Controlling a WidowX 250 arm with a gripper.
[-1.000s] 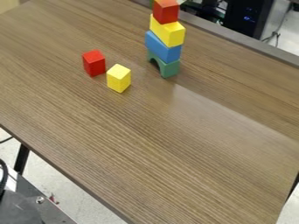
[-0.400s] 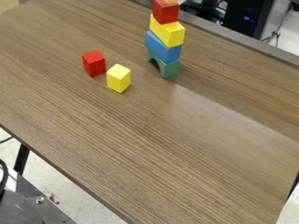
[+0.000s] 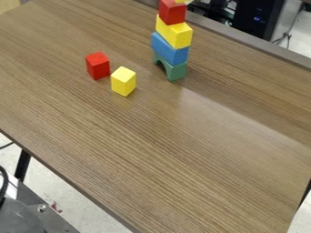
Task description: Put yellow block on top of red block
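Clearly, the block tower [image 3: 172, 50] was the tallest thing on the table [image 3: 164, 136], and its pieces looked smooth and had flat faces. At the tower's foot was a green arch block [image 3: 177, 72], its curved opening turned toward the left and near side. On it rested a longer blue block [image 3: 168, 49], then a yellow block [image 3: 176, 36] set at a slightly different angle, and then an upright red block [image 3: 173, 12]. At the very top of the tower, a yellow piece [image 3: 182, 1] showed at the red block, but the upper border cut it, so I could not tell its full shape or whether it rested there freely. About the gripper, I could not tell if it was open, closed or gripping something.

To the left of the tower stood a loose yellow block [image 3: 123, 83], box-shaped with sharp edges, and farther left of the tower a loose red block [image 3: 97, 67] of similar form. These two were near each other, and a strip of tabletop separated them from the tower. The table had brown wood grain, with a pale shine in front of the tower. Wide surface stretched on the tower's near side, while the far table edge ran close behind it.
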